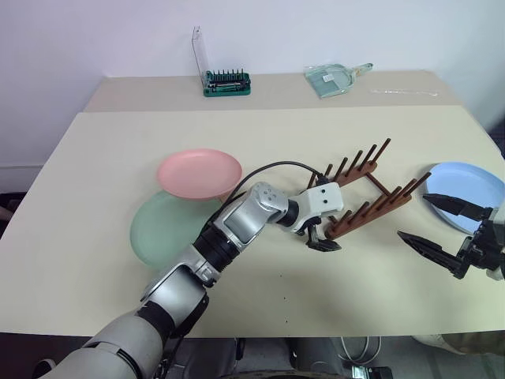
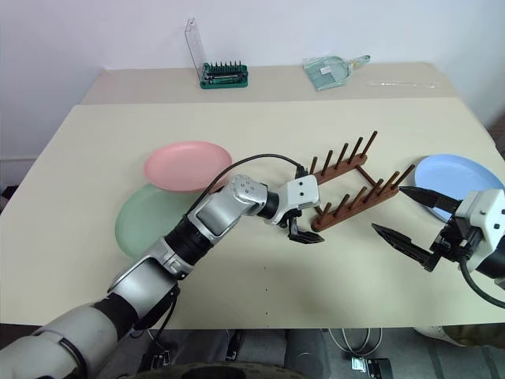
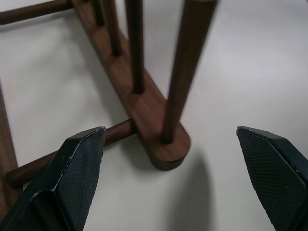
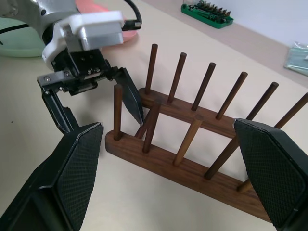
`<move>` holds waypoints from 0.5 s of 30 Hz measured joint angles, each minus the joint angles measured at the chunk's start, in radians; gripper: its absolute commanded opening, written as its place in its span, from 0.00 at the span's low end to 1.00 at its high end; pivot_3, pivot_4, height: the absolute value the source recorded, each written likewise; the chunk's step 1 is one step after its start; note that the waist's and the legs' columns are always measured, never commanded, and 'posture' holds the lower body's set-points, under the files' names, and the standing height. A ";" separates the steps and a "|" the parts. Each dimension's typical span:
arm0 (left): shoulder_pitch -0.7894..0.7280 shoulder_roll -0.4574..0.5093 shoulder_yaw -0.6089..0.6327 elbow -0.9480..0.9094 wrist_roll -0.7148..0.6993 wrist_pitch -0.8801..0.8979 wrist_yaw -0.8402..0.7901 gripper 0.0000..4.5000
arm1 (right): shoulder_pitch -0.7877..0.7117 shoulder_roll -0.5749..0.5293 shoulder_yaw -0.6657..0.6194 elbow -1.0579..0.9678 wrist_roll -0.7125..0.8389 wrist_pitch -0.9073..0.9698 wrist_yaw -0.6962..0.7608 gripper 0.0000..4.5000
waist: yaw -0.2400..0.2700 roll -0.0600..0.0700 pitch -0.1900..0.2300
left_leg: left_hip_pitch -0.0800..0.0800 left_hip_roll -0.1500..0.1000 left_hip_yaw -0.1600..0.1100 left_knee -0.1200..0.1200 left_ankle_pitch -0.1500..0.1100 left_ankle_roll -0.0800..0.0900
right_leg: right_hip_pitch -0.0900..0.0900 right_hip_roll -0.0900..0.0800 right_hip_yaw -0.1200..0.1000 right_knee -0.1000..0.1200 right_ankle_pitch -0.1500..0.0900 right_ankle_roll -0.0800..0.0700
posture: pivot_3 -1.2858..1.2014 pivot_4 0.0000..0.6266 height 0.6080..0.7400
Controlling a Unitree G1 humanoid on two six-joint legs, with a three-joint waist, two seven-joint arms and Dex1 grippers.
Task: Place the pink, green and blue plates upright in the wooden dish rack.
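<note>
On the left of the desk (image 1: 95, 237) the green plate (image 1: 162, 229) lies flat with the pink plate (image 1: 199, 173) resting partly over its far edge, both well apart from any claw, so these two are not yet in hand. Moving right, the left claw (image 1: 322, 238) reaches across the middle of the desk, angled downward, its two black fingers spread wide and holding nothing; one finger sits just at the near end of the wooden dish rack (image 1: 365, 192), the end peg between the jaws. My reading is that the arm is there to steady or shift the rack rather than to lift a plate, since every slot is empty and the rack lies at a slant. The rack stands on the desk between the two claws, pegs upright. Further right, the right claw (image 1: 436, 225) hovers with its fingers wide apart and empty, pointing toward the rack's other end. Just behind it the blue plate (image 1: 465, 183) lies flat near the desk's right edge, probably the easiest plate for that arm to take first.
</note>
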 measured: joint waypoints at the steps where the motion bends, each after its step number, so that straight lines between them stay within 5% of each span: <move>1: 0.000 -0.009 0.000 0.001 0.001 0.009 0.008 1.00 | -0.001 0.000 0.000 0.000 0.000 0.000 -0.003 0.98 | 0.000 0.000 0.000 | 0.000 0.000 0.000 0.000 0.000 0.000 | 0.000 0.000 0.000 0.000 0.000 0.000 | 0.52 0.24 1.00; 8: 0.004 -0.057 -0.003 0.020 0.023 0.030 0.064 1.00 | -0.007 0.000 0.000 0.000 0.000 -0.004 -0.010 0.98 | 0.000 -0.001 0.001 | 0.000 0.000 0.000 0.000 0.000 0.000 | 0.000 0.000 0.000 0.000 0.000 0.000 | 0.52 0.24 1.00; 11: 0.004 -0.071 -0.003 0.031 0.028 0.032 0.081 0.83 | -0.008 0.000 0.000 0.000 0.000 -0.005 -0.015 1.00 | 0.000 -0.001 0.001 | 0.000 0.000 0.001 0.000 0.000 0.000 | 0.000 0.000 0.000 0.000 0.000 0.000 | 0.52 0.24 1.00; 15: 0.011 -0.095 0.012 0.037 0.025 0.057 0.107 0.40 | -0.010 0.000 0.000 0.000 0.000 -0.005 -0.019 1.00 | 0.001 -0.001 0.001 | 0.001 0.000 0.001 0.000 0.000 0.000 | 0.000 0.000 0.001 0.000 0.000 0.000 | 0.52 0.24 1.00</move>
